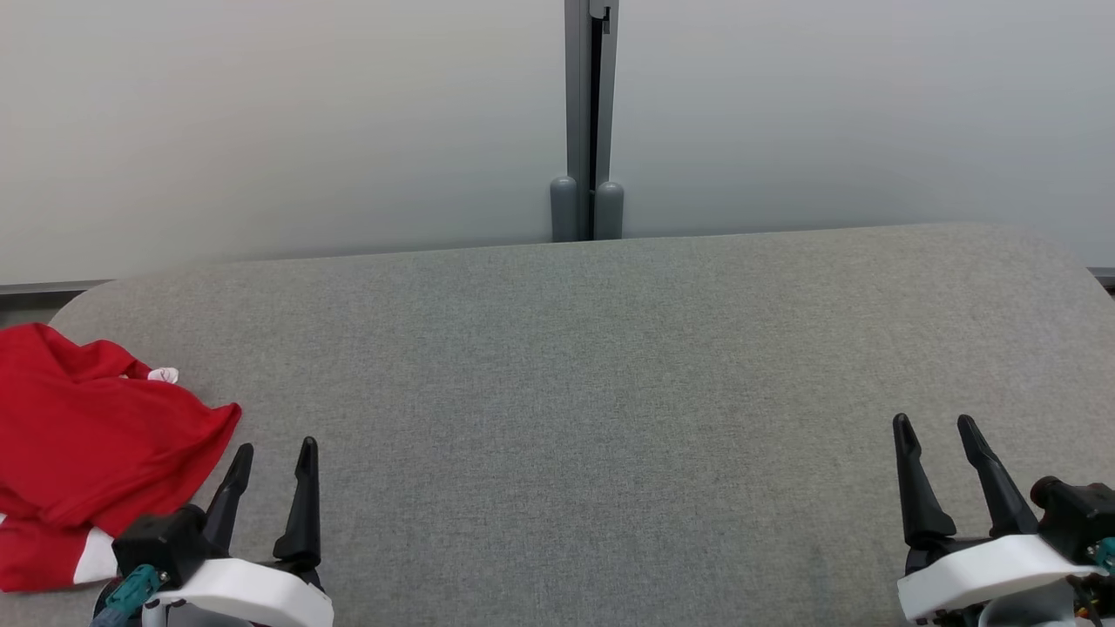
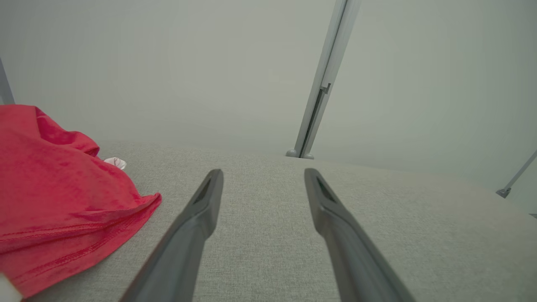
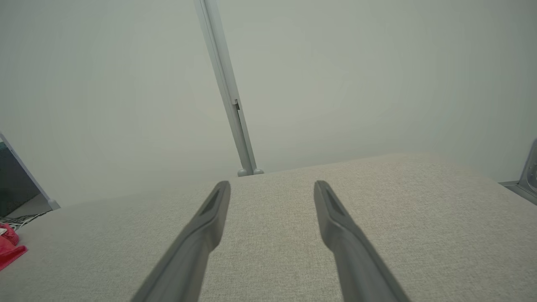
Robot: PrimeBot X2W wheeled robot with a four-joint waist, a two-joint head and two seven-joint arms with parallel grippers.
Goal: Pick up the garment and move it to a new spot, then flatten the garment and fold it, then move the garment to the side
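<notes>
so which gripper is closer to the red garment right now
Left. The left gripper sits open just beside the red garment, at its near right edge, not touching. The right gripper, also open, is across the table at the far side.

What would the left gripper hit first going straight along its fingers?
Way looks free: the left gripper points across bare table toward the grey post at the far edge. The red garment lies left of that line. Depth unclear.

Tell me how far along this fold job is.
Nothing looks done: the garment lies rumpled at the table's left edge. Nothing is in hand: the left claw and right claw are open and empty. Left: pick up, move, flatten, fold, set aside.
</notes>
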